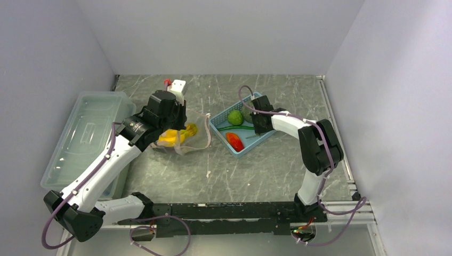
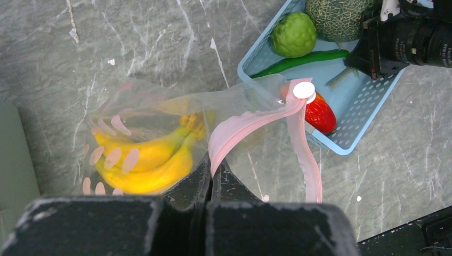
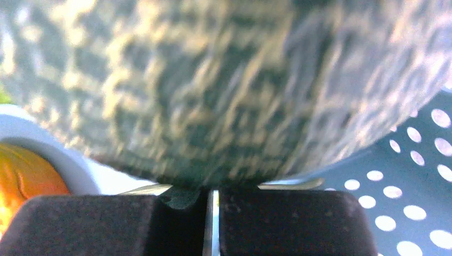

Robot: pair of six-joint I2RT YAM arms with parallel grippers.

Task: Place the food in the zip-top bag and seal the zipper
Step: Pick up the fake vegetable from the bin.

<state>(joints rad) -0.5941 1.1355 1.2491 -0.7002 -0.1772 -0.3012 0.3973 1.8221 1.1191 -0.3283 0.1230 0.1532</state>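
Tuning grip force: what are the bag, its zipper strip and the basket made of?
Bag: thin clear plastic film, glossy and crumpled; the bananas show through it. Zipper strip: seemingly soft pink plastic, since it curls. Basket: rigid-looking light-blue plastic, matte, with perforated sides.

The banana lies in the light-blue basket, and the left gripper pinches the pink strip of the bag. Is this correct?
Not quite. The banana lies inside the clear zip-top bag, not in the light-blue basket; the left wrist view shows it. The left gripper does pinch the pink strip.
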